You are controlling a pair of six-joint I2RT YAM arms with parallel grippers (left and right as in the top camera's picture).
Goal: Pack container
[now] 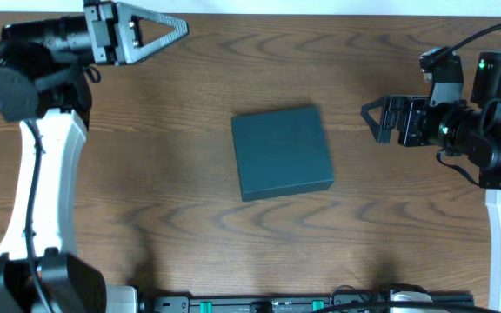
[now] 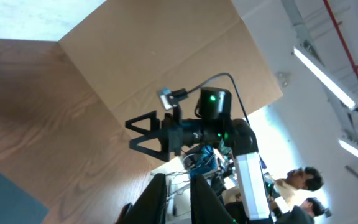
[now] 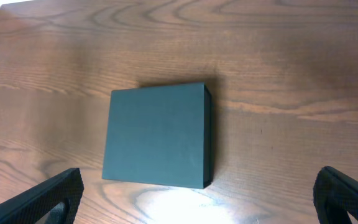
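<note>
The container point(image 1: 281, 152) is a dark teal box lying flat and closed at the middle of the wooden table. It fills the middle of the right wrist view point(image 3: 157, 134), and one corner shows in the left wrist view point(image 2: 5, 196). My right gripper point(image 1: 370, 120) is wide open and empty, to the right of the box and pointing at it; its fingers sit at the edges of the right wrist view point(image 3: 197, 179). My left gripper point(image 1: 181, 29) is shut and empty at the far left of the table, held above it point(image 2: 179, 183).
The wooden table point(image 1: 146, 174) spreads all round the box. A bar of equipment with cables point(image 1: 320, 303) runs along the front edge. The left wrist view shows the right arm point(image 2: 197, 127), a brown board point(image 2: 166, 50) behind it, and people point(image 2: 303, 183) beyond.
</note>
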